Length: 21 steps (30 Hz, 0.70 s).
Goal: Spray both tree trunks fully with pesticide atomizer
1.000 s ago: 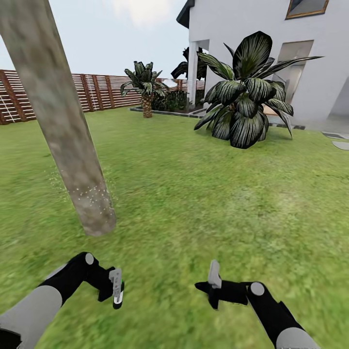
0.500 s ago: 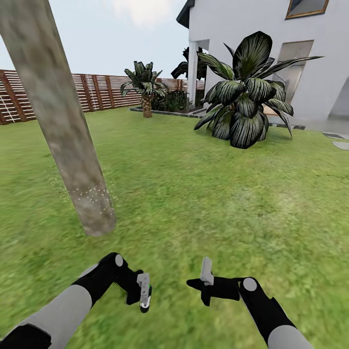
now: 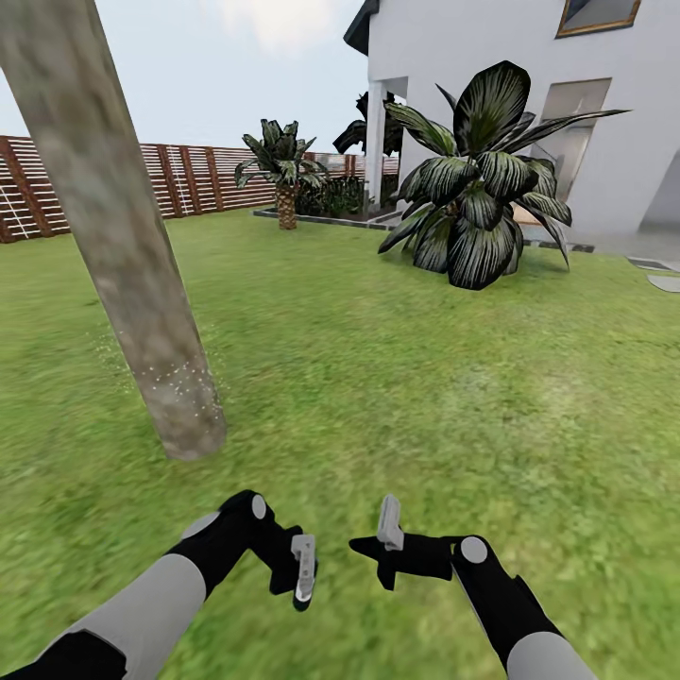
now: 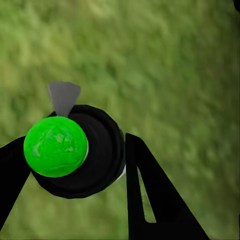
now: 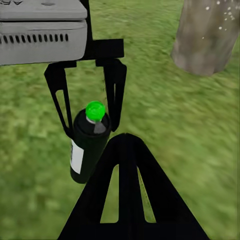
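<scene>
The pesticide atomizer point(image 5: 89, 150) is a dark bottle with a white label, a green cap point(image 4: 56, 146) and a grey nozzle point(image 4: 64, 95). My left gripper point(image 3: 303, 574) is shut on it, low over the grass, one black finger point(image 4: 150, 195) on each side of the bottle. My right gripper point(image 3: 387, 521) is just beside it with its jaws together and nothing in them. One thick mottled tree trunk point(image 3: 142, 283) leans up at the left of the head view, ahead of the left arm, with white specks near its base point(image 5: 207, 30).
Green lawn point(image 3: 406, 378) stretches ahead. A large dark-leaved plant point(image 3: 482, 189) stands at the back right before a white house point(image 3: 529, 57). A short palm point(image 3: 283, 175) and a brown slat fence point(image 3: 170, 179) lie far back. Grey paving point(image 3: 661, 274) is at the right edge.
My left arm has swung rightward toward the middle with the atomizer in its grip. My right gripper has shifted left toward it. The camera and trunk have stayed put.
</scene>
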### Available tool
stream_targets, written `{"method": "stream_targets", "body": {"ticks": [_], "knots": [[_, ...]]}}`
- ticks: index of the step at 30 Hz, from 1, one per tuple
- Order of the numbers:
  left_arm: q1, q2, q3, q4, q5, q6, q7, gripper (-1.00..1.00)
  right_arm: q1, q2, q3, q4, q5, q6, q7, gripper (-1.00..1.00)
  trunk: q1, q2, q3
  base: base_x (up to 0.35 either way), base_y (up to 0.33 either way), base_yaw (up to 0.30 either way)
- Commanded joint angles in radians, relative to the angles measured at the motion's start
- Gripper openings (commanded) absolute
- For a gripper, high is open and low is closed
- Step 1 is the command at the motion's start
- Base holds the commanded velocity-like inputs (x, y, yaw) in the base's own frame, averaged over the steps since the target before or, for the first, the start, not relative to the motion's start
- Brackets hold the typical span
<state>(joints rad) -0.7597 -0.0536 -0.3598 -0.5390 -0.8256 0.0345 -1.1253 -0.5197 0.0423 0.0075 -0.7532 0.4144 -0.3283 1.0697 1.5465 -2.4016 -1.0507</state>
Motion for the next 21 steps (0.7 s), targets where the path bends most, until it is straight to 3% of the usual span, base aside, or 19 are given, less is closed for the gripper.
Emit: {"method": "stream_targets", "body": {"ticks": [1,5,15,19,21], "knots": [[-0.001,0.000,-0.001,-0.003,-0.002,0.004,-0.004,-1.00,0.000,0.001,-0.001,-0.001,0.007,-0.005,0.001,-1.00,0.000,0.000,-0.001,0.000,0.000,0.000],[-0.001,-0.019,-0.001,-0.009,-0.002,0.018,-0.004,-1.00,0.000,0.001,-0.001,0.000,0.007,-0.005,0.001,-1.00,0.000,0.000,-0.001,0.000,0.000,0.000],[-0.015,-0.037,-0.002,-0.013,-0.003,0.037,-0.003,-1.00,0.000,0.001,-0.001,-0.001,0.007,-0.005,0.001,-1.00,0.000,0.000,-0.001,0.000,0.000,0.000],[-0.018,-0.050,-0.002,-0.034,-0.052,0.081,-0.004,-1.00,0.000,0.001,-0.001,-0.001,0.007,-0.005,0.001,-1.00,0.000,0.000,-0.001,0.000,0.000,0.000],[-0.018,-0.054,-0.002,-0.036,-0.058,0.083,-0.005,-1.00,0.000,0.001,-0.001,-0.001,0.007,-0.005,0.001,-1.00,0.000,0.000,-0.001,0.000,0.000,0.000]]}}
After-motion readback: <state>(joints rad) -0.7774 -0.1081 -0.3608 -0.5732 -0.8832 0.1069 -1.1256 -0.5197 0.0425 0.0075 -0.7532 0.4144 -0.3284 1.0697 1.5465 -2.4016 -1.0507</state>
